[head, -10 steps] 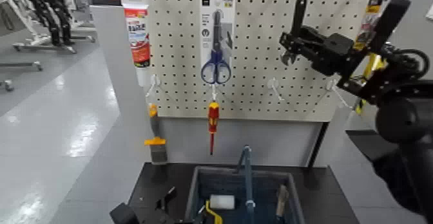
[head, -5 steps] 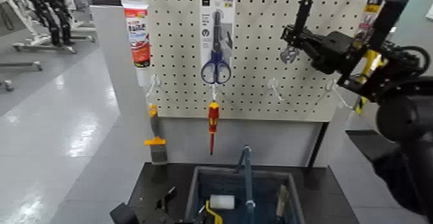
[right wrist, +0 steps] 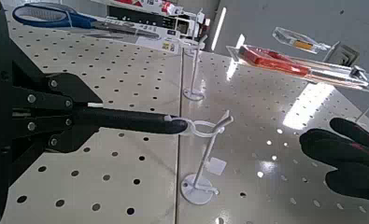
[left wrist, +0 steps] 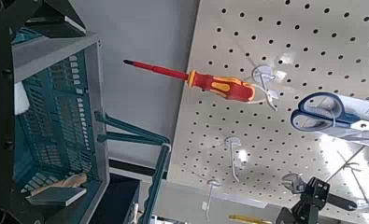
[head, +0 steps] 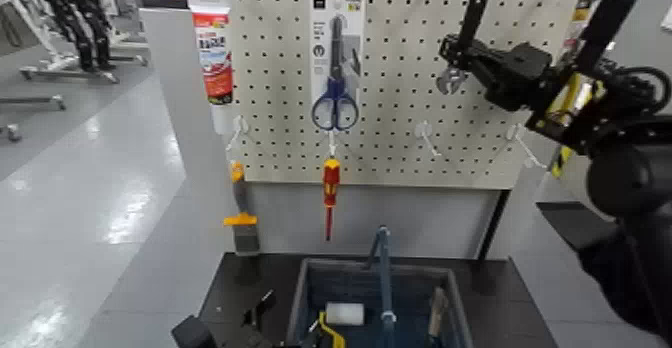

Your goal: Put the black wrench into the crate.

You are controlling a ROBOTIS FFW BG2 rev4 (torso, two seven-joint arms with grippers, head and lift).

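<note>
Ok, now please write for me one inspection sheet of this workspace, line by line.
Surface: pegboard upright, white hooks; dark table below.
Job's things: black-handled wrench at its hook, right gripper shut on it; crate on the table.
Clutter: scissors pack, red tube pack, screwdriver and scraper hanging; white roll inside crate.
Grippers: right at the pegboard; left low by the table, open.
Cables: black loops on right arm.
Surroundings: grey floor, equipment behind.

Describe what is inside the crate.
Inside the crate: a white roll, something yellow and a tool. Its handle bar and the picture's edge hide the rest.
</note>
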